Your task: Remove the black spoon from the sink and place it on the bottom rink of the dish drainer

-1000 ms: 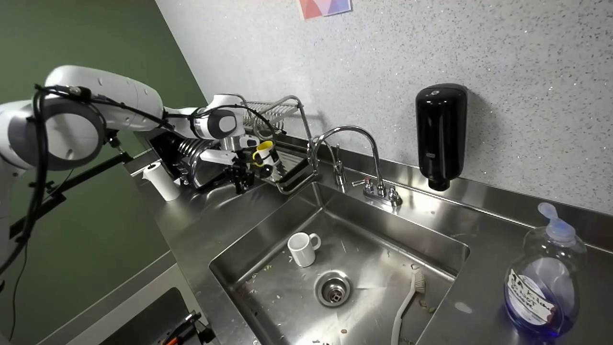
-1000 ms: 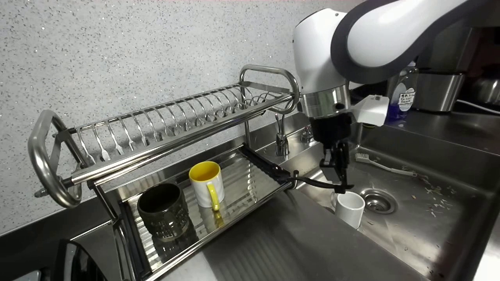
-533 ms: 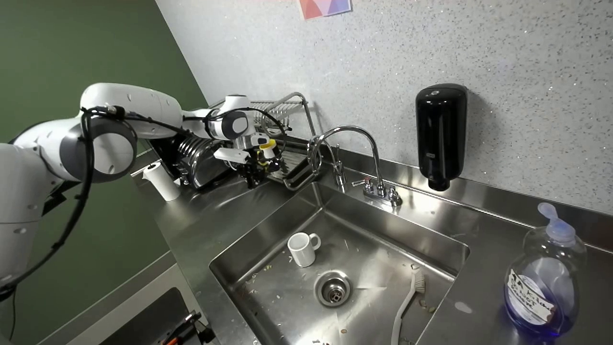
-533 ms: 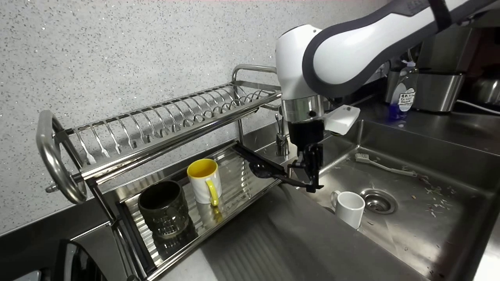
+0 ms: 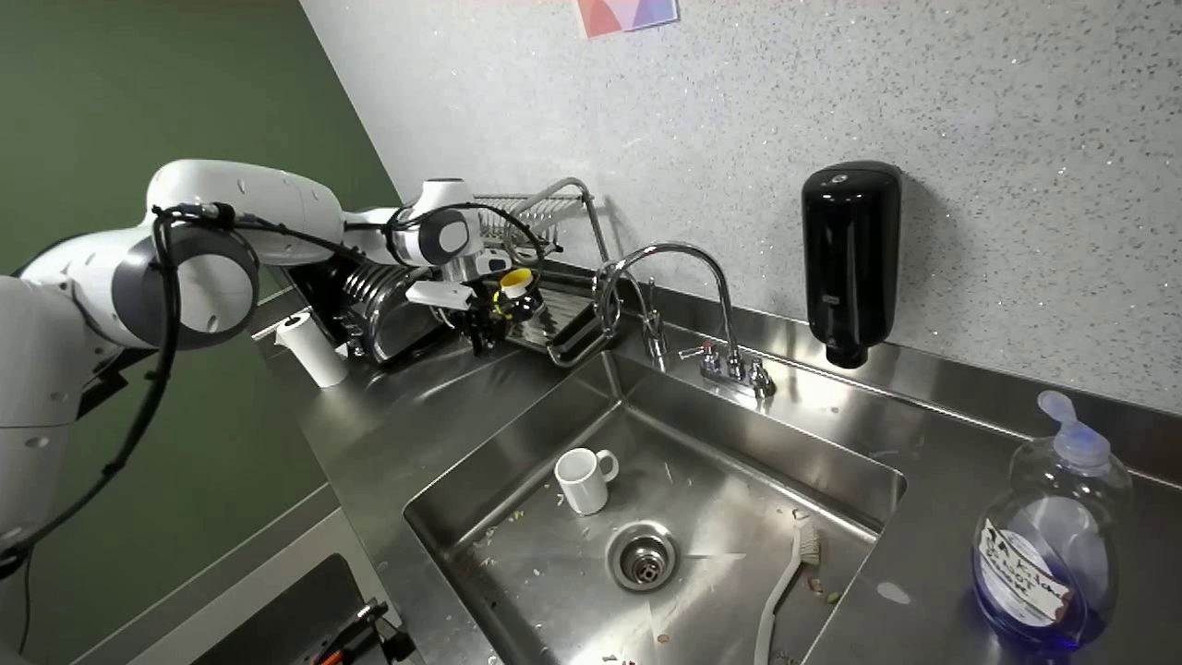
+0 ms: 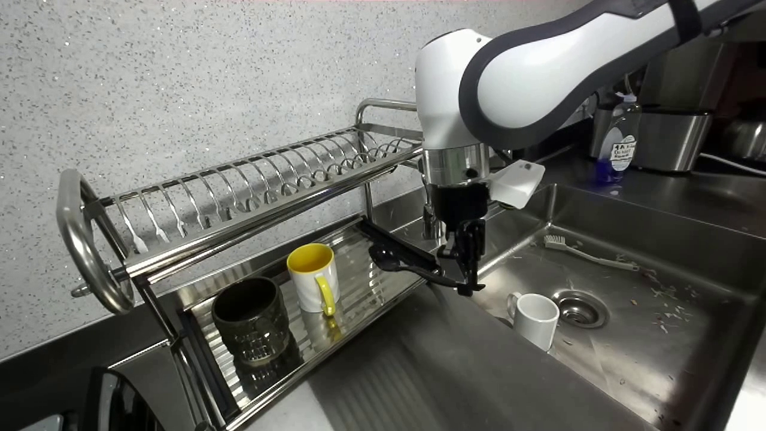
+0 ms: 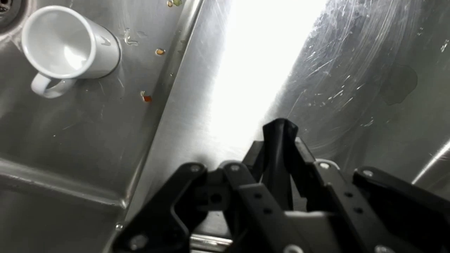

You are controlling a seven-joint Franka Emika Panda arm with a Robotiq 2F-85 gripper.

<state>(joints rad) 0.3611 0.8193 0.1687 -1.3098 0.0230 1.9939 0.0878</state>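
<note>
My gripper (image 6: 470, 288) is shut on the handle end of the black spoon (image 6: 385, 256). The spoon's bowl points toward the dish drainer (image 6: 359, 299) and shows over the near-sink end of its lower tier. I cannot tell whether the spoon touches it. In the wrist view the gripper (image 7: 280, 149) has the spoon's black handle end (image 7: 279, 130) between its fingers, above the steel counter. The gripper (image 5: 482, 340) stands beside the drainer in an exterior view, left of the sink (image 5: 702, 545). The sink also shows in the wrist view (image 7: 133, 140).
A yellow-and-white mug (image 6: 314, 278) and a dark mug (image 6: 250, 320) stand on the lower tier. The drainer's upper rack rail (image 6: 263, 224) runs above them. The faucet (image 5: 716, 268) is beside the drainer. A white mug (image 5: 582, 482) and a brush (image 5: 785, 582) lie in the sink.
My gripper has moved from above the sink's edge toward the drainer with the spoon. The spoon's bowl now shows over the lower tier. The last half second brought only a small shift.
</note>
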